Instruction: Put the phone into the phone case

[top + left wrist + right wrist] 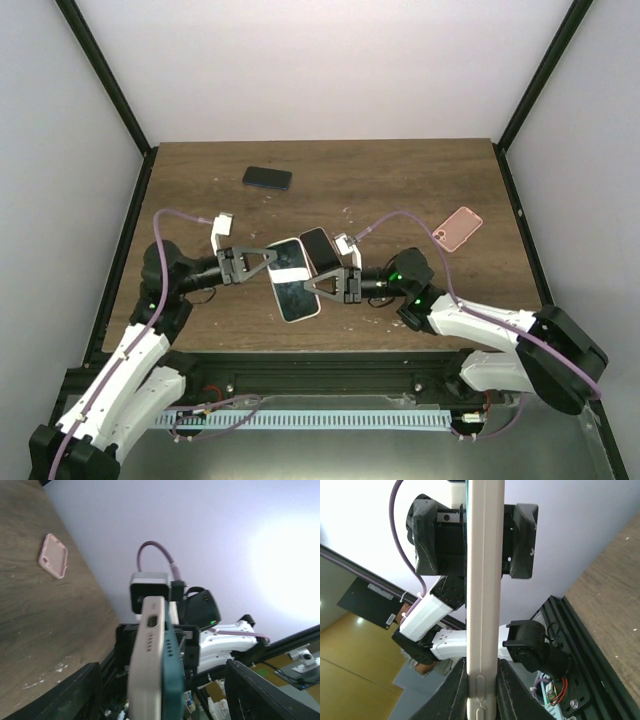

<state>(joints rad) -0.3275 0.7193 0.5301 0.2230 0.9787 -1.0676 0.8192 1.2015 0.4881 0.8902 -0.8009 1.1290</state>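
Note:
A cream phone case (297, 292) is held off the table at the middle front, between both arms. A teal phone with a dark screen (318, 248) lies flat against it. In the left wrist view the case (146, 670) and the phone (174, 680) stand edge-on, side by side. My right gripper (320, 285) is shut on the case's flat faces, its fingers (454, 690) pressing both sides. My left gripper (272, 262) is open. Its fingers (75, 692) stand wide on either side of the pair without touching them.
A pink case (459, 227) lies on the wooden table (400, 180) at the right and shows in the left wrist view (53, 555). A dark phone (267, 178) lies flat at the back left. Black frame posts stand at the table's back corners.

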